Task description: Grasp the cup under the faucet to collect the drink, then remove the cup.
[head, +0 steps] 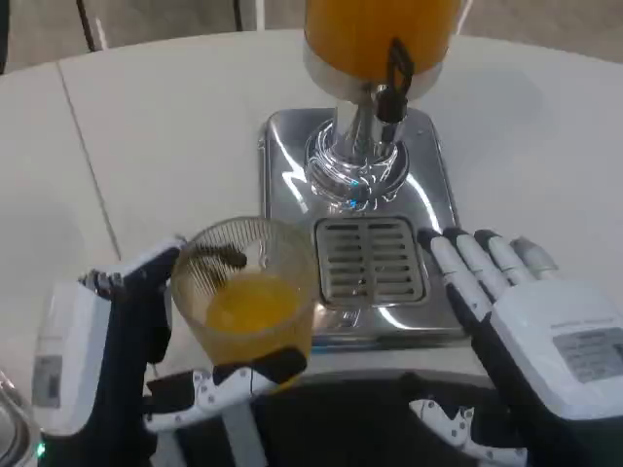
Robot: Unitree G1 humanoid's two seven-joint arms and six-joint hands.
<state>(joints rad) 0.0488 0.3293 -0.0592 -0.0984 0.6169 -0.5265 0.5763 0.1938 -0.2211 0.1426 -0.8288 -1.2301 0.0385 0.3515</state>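
A clear plastic cup [251, 302] with orange juice in its bottom is held upright by my left hand [127, 360], fingers wrapped around its sides. It is held in the air over the table's near edge, left of the dispenser's drip grille [370, 258] and away from the black faucet lever [397, 78]. The juice dispenser [380, 39] has an orange tank on a chrome column over a shiny base [292, 156]. My right hand [531, 341] is raised open in the air by the base's right front corner, fingers pointing up along the grille, holding nothing.
The round white table [175, 126] stretches left and behind the dispenser. A seam runs across its left side. A metal object's edge [8, 413] shows at the bottom left corner, close to my left forearm.
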